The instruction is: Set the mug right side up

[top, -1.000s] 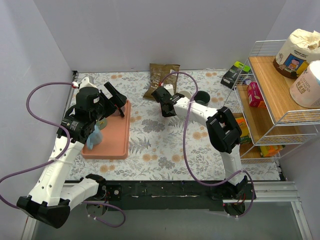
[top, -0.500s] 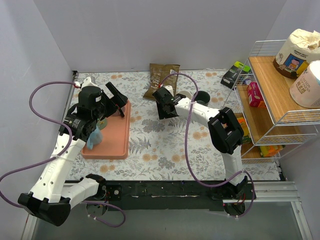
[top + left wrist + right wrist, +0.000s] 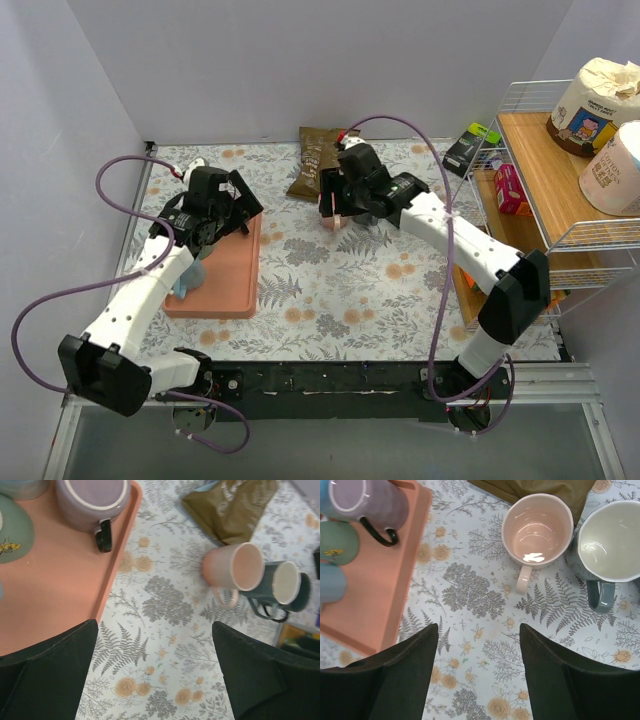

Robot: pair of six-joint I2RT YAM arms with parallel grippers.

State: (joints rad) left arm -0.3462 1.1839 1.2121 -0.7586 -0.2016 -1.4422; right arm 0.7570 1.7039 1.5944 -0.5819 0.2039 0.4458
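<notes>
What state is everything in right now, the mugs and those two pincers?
Pink mug: upright, empty, on the table.
Dark teal mug: upright, empty, beside the pink mug.
Purple mug: on the orange tray; mouth up or down, cannot tell.
Left jaws: open, holding nothing.
Right jaws: open, holding nothing.

Both arms reach forward, wrists angled down. The left tool [image 3: 155, 672] has its fingers spread wide with nothing between them; the right tool [image 3: 479, 675] gapes likewise.
</notes>
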